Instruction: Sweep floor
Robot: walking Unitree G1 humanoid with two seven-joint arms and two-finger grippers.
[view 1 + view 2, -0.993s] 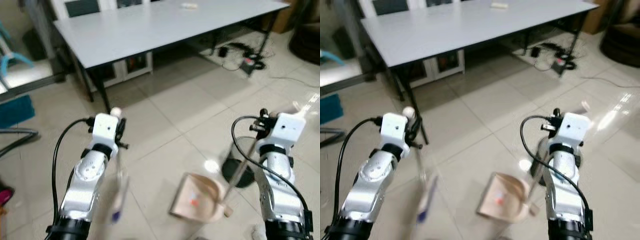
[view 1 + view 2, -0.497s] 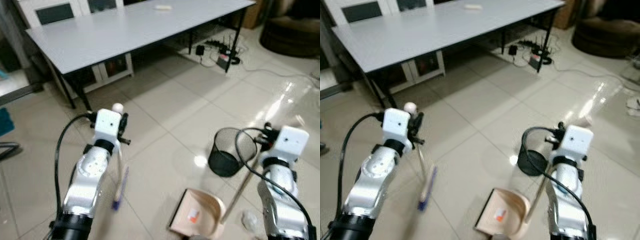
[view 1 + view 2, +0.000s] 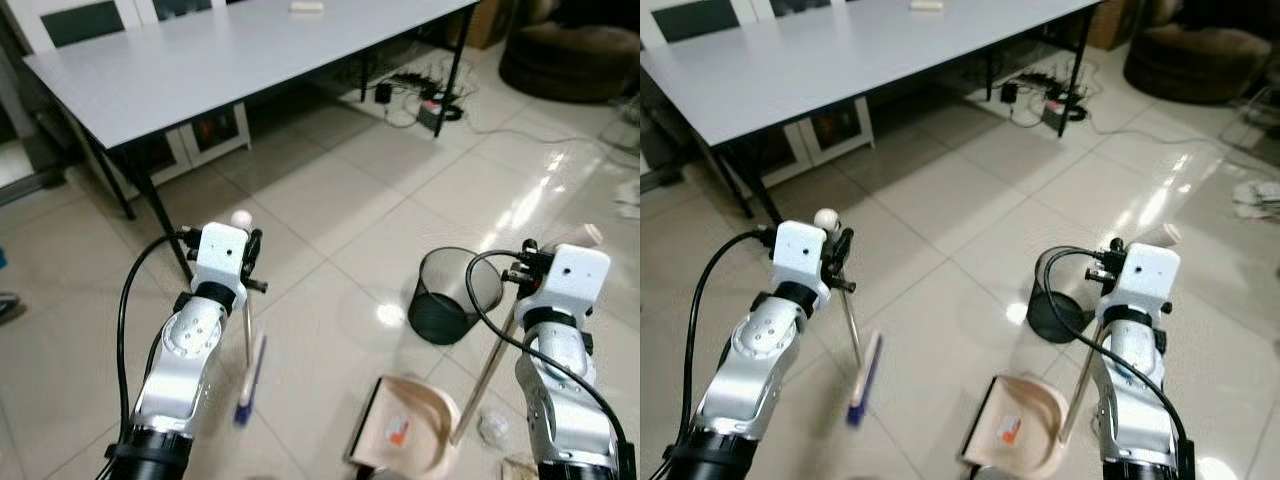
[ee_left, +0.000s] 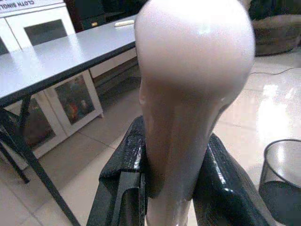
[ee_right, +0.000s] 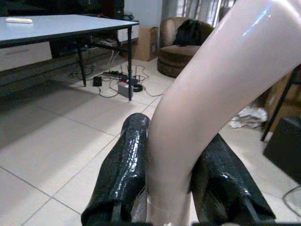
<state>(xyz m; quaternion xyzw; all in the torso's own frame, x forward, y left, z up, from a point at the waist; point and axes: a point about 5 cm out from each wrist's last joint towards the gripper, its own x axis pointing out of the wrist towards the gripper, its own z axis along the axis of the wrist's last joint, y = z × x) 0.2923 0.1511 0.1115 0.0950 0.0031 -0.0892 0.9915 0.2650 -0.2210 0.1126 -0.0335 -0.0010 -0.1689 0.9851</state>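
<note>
My left gripper [image 3: 246, 262] is shut on the broom handle [image 4: 188, 117], whose pale knob shows above the white wrist. The thin rod runs down to the broom head [image 3: 250, 380], white with a blue tip, just above the tiled floor. My right gripper [image 3: 520, 275] is shut on the dustpan handle [image 5: 207, 108], a long pale pole [image 3: 487, 375] slanting down to the beige dustpan [image 3: 410, 435] on the floor. A small orange scrap [image 3: 396, 433] lies inside the pan. A crumpled white bit [image 3: 492, 427] lies on the tiles beside the pole.
A black mesh waste bin [image 3: 450, 295] stands on the floor just left of my right arm. A long grey table [image 3: 200, 60] with black legs fills the back, with cables and a power strip [image 3: 425, 100] beneath its right end. A dark armchair [image 3: 575, 55] sits far right.
The view has swung to the right, so the table and bin have shifted in the picture. The broom head has moved slightly right. Both grippers keep their hold.
</note>
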